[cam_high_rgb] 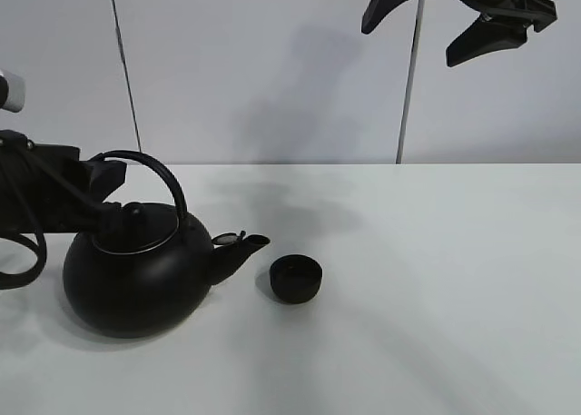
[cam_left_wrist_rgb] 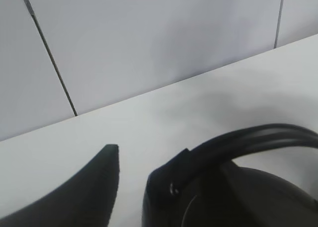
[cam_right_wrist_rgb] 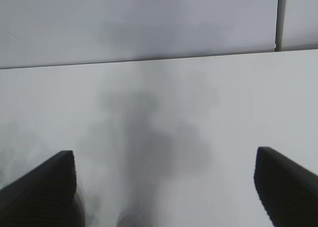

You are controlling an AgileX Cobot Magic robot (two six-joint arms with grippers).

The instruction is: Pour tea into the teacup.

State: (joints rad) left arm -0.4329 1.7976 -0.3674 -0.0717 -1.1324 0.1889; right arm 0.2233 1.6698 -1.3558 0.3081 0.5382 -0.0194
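Observation:
The big black kettle [cam_high_rgb: 136, 274] stands upright on the white table [cam_high_rgb: 436, 324], its spout [cam_high_rgb: 243, 248] pointing right. The small black teacup [cam_high_rgb: 296, 279] stands just right of the spout and apart from it. My left gripper [cam_high_rgb: 105, 181] is at the left end of the kettle's arched handle [cam_high_rgb: 159, 172]. In the left wrist view one finger [cam_left_wrist_rgb: 102, 187] stands a small gap away from the handle [cam_left_wrist_rgb: 238, 142]; the other finger is hidden. My right gripper [cam_high_rgb: 436, 23] hangs wide open and empty high above the table, right of the cup; its wrist view [cam_right_wrist_rgb: 166, 160] shows only bare table.
A grey wall with vertical seams [cam_high_rgb: 408, 88] rises behind the table's back edge. A black cable loop [cam_high_rgb: 23, 261] hangs at the far left beside the kettle.

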